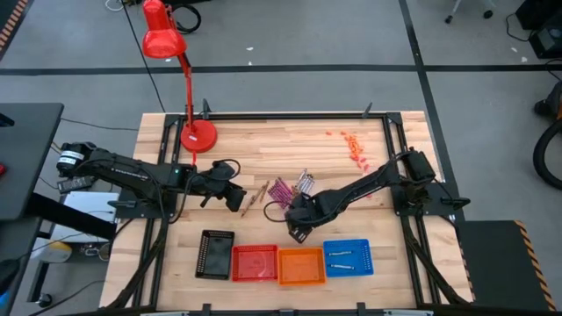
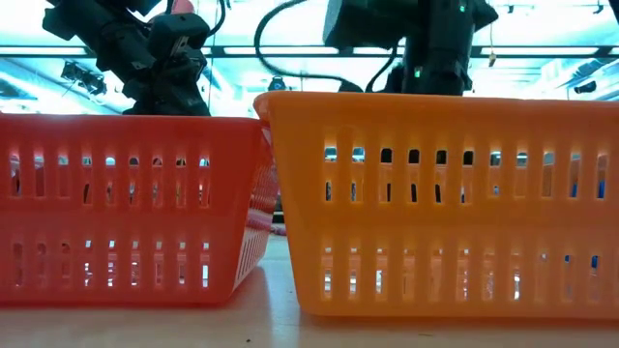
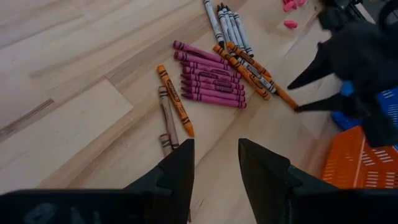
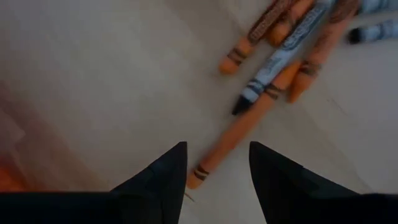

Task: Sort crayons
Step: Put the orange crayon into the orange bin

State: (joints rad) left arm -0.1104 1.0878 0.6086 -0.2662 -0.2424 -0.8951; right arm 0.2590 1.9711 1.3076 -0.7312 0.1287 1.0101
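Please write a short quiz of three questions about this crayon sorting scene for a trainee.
1. True or false: the blue plastic basket already holds crayons.
2. Which colour is the crayon lying nearest the right gripper? A orange, B green, C black.
3. Fill in: the left gripper has its fingers ____ and holds nothing.

Key: 1 true; 2 A; 3 open.

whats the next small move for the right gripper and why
Probably lower the right gripper onto the orange crayon and close: its fingers are open and empty, and that crayon's end lies just ahead of the gap between them.
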